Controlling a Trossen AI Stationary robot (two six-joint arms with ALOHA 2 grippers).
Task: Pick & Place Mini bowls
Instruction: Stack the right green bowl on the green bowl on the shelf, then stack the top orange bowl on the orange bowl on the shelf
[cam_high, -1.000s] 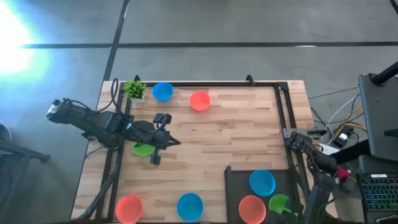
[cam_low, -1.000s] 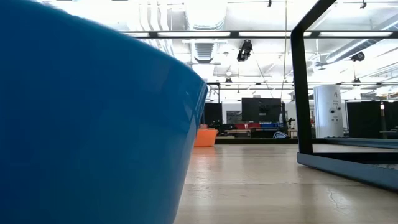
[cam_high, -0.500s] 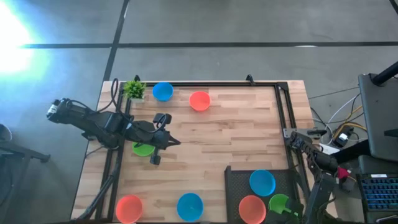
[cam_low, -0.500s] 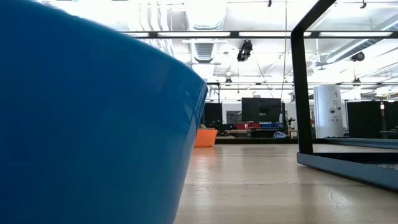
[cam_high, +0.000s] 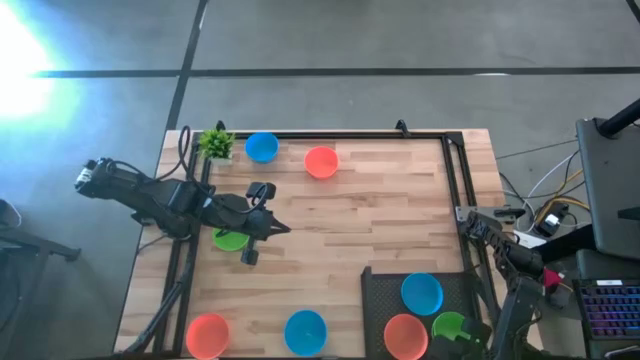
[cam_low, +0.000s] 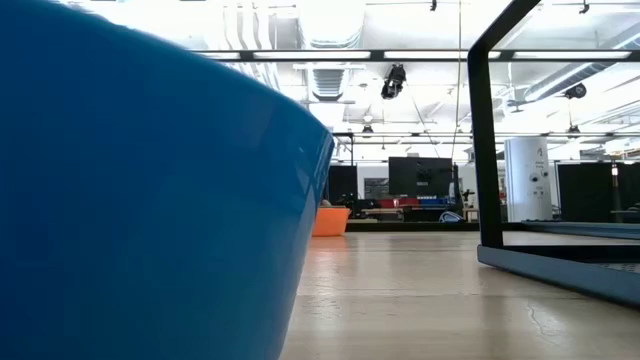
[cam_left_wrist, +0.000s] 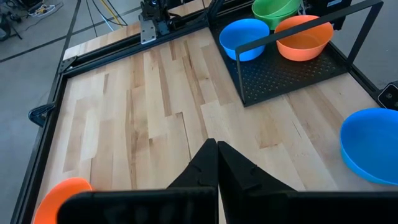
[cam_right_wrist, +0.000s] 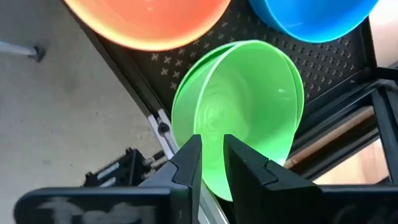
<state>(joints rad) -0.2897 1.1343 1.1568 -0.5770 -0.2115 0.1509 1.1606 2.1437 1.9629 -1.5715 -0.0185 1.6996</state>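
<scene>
Green bowl (cam_right_wrist: 249, 118) in tray (cam_high: 385, 290); right gripper (cam_right_wrist: 211, 165) fingers narrowing, nearly together — released, prob. L gripper (cam_left_wrist: 217, 163) pressed together.

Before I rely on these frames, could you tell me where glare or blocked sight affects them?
High view: strong white glare on the floor at the upper left. Low view: a blue bowl right at the lens blocks the left half, and bright ceiling lights wash out the top. Wrist views: evenly lit.
</scene>
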